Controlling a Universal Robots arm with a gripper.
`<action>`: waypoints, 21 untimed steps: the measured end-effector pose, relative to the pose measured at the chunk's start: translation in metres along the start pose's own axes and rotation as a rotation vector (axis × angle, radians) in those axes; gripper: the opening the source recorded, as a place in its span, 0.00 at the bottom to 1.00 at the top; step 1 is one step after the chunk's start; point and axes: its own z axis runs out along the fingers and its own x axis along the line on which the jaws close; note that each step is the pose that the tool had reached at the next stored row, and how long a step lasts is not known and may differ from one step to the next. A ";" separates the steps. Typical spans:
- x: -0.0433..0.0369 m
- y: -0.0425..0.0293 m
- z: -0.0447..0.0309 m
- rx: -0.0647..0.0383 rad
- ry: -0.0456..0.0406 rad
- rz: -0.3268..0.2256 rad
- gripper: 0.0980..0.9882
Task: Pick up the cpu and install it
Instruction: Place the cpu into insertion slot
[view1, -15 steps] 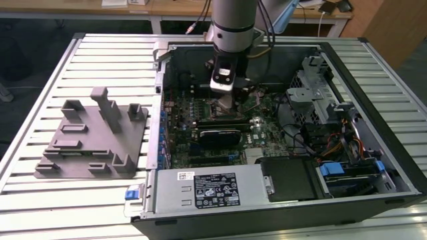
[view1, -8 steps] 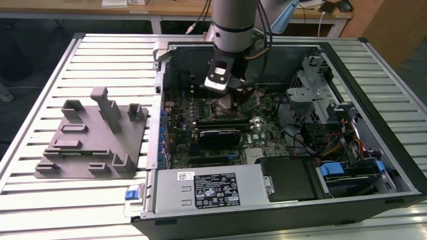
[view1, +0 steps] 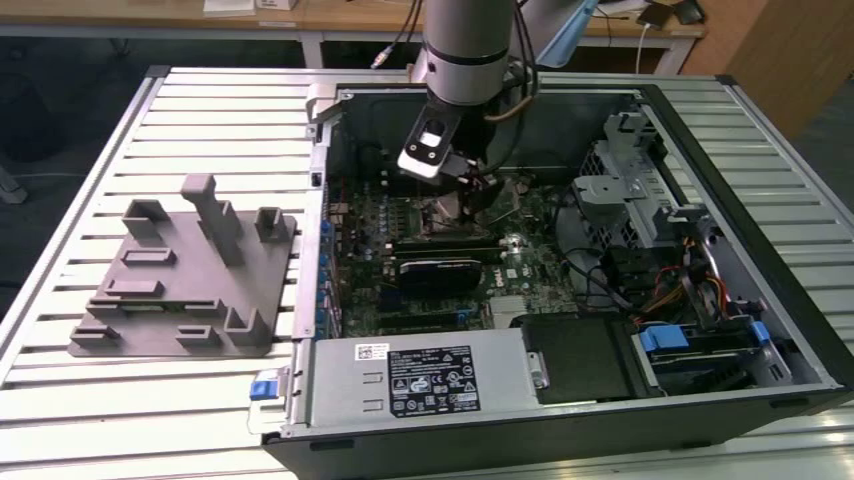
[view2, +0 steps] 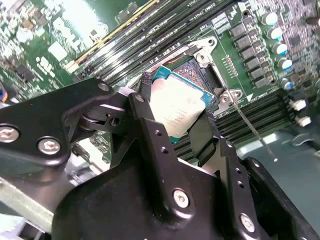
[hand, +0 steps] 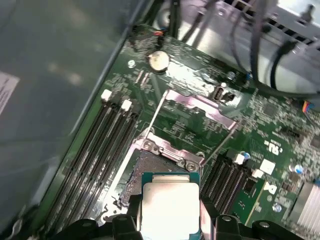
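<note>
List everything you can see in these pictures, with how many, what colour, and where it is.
cpu: one, silver top with a teal rim, in the pincer at the socket; seated or not, cannot tell
socket: one, dark with a metal frame, open, on the motherboard
motherboard: one, green, inside the case
memory slots: several, black, beside the socket
coin cell: one, silver, on the motherboard
power supply: one, silver, in the case
case: one, black and grey, open on the table
fixture block: one, grey, on the table at the exterior view's left
table: one, pale, slatted
arm: one, grey, reaching into the case
pincer: one, black, shut on the cpu
</note>
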 end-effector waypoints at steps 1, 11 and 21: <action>0.0000 0.0000 0.0001 0.000 -0.0007 0.018 0.50; 0.0000 0.0000 0.0013 0.006 -0.0079 0.200 0.50; 0.0001 -0.0001 0.0029 0.010 -0.0140 0.361 0.50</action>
